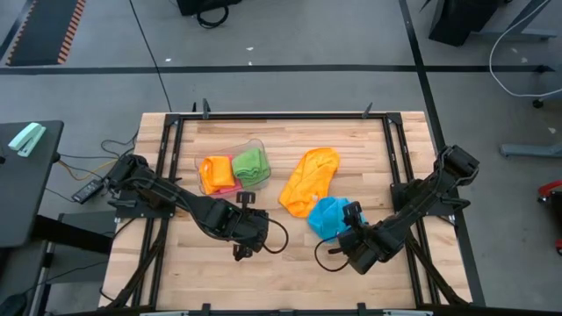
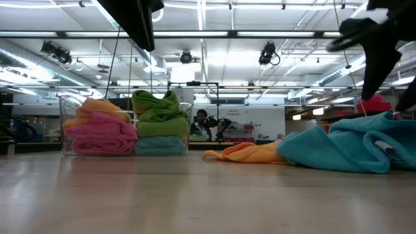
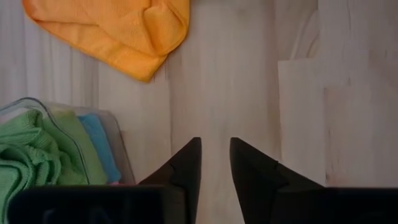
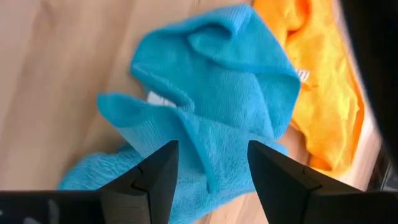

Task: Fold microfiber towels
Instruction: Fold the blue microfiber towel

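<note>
I see my right gripper (image 4: 208, 165) spread open over the blue towel (image 1: 328, 216) just right of the worktop's middle, the orange towel (image 1: 309, 180) mid-worktop, my left gripper (image 3: 214, 163) slightly open, empty, beside the tub (image 1: 255, 147)

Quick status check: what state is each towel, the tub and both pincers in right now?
Blue towel: crumpled on the table, unfolded, under the right pincer.
Orange towel: loose, rumpled, beside the blue one.
Clear tub: upright, holding folded towels.
Left pincer: narrowly open, empty, over bare wood.
Right pincer: open, above the blue towel, not gripping.
</note>
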{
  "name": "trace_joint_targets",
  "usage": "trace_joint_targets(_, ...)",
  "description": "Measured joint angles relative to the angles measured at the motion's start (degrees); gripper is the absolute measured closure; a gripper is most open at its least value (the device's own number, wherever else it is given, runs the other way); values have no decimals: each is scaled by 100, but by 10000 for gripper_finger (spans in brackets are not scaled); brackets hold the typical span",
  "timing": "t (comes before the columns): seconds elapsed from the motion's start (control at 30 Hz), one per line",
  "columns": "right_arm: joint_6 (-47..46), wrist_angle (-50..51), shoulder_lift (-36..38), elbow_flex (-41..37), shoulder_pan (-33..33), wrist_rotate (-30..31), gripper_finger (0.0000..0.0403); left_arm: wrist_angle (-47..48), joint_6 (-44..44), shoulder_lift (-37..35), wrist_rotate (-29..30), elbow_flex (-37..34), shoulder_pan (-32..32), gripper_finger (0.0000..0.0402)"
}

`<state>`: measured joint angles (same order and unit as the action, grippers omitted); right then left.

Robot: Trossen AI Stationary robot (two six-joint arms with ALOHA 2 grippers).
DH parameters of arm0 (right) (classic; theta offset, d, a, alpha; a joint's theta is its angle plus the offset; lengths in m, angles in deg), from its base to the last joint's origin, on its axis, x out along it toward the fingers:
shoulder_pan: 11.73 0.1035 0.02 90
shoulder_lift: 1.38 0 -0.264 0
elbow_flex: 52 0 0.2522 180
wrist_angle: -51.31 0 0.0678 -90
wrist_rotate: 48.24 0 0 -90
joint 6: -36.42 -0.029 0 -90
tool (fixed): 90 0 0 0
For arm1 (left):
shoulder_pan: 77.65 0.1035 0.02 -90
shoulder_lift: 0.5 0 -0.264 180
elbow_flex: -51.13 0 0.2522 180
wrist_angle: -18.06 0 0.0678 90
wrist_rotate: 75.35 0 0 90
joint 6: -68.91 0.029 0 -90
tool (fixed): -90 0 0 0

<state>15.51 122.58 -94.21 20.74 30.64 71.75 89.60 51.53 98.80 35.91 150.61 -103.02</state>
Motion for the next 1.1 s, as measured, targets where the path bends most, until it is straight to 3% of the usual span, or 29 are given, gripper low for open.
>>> trace_joint_targets(0.2, 142, -271, 0, -444, 2, 42, 201, -178, 6, 79, 101, 0, 0, 318)
trace_joint_targets(0.37, 160, -301, 0, -575, -2, 482, 215, -373, 155, 211, 436, -2, -55, 318)
trace_joint_targets(0.5, 207, -464, -2, -575, -21, 558, 264, -531, 118, 290, 557, -2, -106, 319)
trace_joint_targets(0.7, 184, -752, -2, -569, -76, 554, 377, -774, 278, 397, 1024, -9, -327, 327)
trace_joint_targets(0.77, 145, -673, -2, -458, -72, 545, 393, -897, 291, 433, 1051, 4, -395, 328)
trace_joint_targets(1.1, 292, -340, -4, 1067, -72, 763, 394, -1074, 498, 605, 1042, -7, -642, 332)
